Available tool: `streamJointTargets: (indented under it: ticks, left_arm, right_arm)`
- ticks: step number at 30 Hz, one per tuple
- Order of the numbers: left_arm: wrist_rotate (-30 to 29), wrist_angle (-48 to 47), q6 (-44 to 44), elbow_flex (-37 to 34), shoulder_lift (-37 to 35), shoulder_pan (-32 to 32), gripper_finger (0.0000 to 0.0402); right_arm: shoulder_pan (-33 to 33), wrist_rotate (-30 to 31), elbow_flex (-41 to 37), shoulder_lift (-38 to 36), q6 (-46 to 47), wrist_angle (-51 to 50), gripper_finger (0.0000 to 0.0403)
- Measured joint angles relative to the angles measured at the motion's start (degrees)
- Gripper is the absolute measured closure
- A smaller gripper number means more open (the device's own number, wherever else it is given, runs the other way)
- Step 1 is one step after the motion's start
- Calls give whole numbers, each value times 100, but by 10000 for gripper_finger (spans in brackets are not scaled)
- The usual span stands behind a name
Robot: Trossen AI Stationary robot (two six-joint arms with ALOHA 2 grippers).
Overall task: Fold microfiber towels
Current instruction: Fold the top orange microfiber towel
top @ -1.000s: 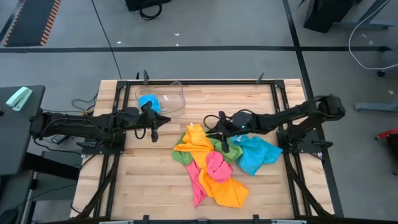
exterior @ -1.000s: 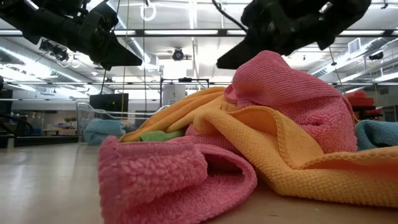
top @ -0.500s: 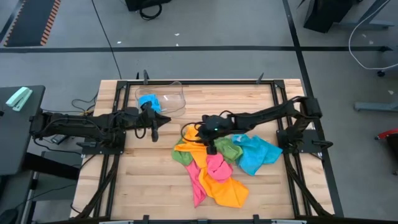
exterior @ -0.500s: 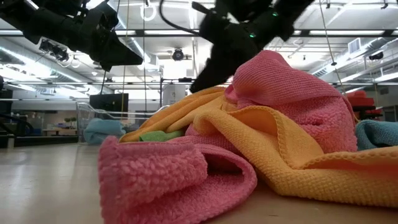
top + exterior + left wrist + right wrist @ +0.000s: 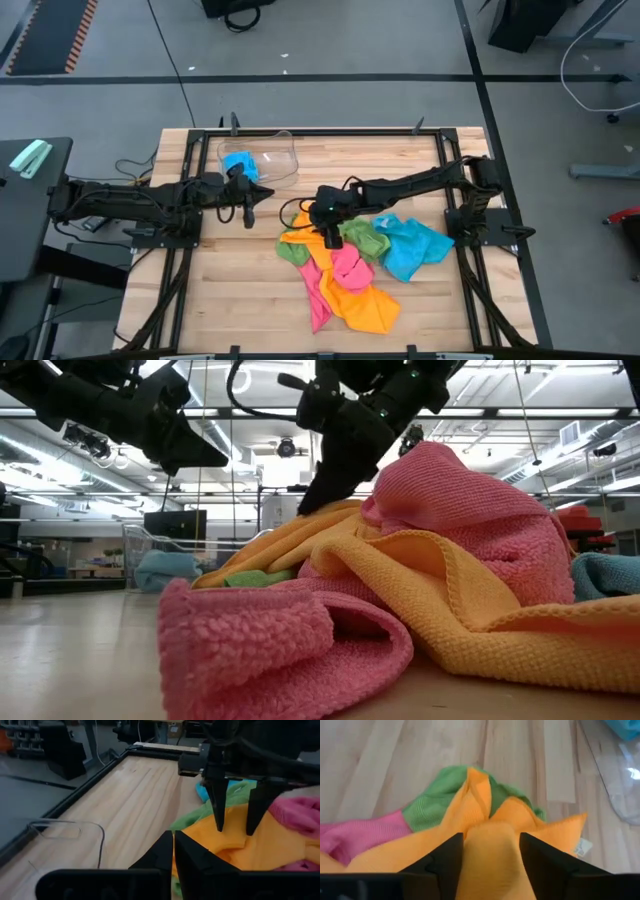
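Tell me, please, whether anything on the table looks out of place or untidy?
Yes: the towels lie unfolded in a crumpled, overlapping heap, orange towel, pink towel, green towel and blue towel tangled together. Another blue cloth sits apart in the clear bin.

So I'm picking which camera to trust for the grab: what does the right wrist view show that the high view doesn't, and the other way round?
Only the right wrist view: the right gripper open, its fingers either side of a raised fold of the orange towel, and a white tag at that towel's corner.

Only the high view: the left gripper waiting by the clear bin, and the blue towel.

Both: orange, green towel and pink towel on the wooden table.
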Motion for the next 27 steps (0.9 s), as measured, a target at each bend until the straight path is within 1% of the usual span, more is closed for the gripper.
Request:
streamJointTargets:
  ticks: [4, 10, 12, 16, 21, 24, 27]
  left_arm:
    - [-1, 49, 260, 0, 0, 0, 370]
    - [-2, 89, 616, 0, 0, 7, 380]
    - [0, 92, 671, 0, 0, 7, 384]
    - [-1, 102, 673, 0, 0, 7, 387]
    - [0, 107, 673, 0, 0, 7, 379]
    - [0, 94, 673, 0, 0, 7, 377]
    - [0, 83, 671, 0, 0, 7, 382]
  right_arm:
    - [0, 46, 0, 0, 19, -71, 262]
    - [-2, 53, 0, 0, -18, -347, 369]
    - [-4, 139, -6, -61, -24, -356, 391]
    - [-4, 560, -4, -469, -112, -259, 393]
    - [-30, 834, -4, -1101, -411, -205, 393]
    - [-42, 1204, -4, -1567, -654, 38, 393]
    - [-48, 1437, -4, -1998, -1005, 352, 393]
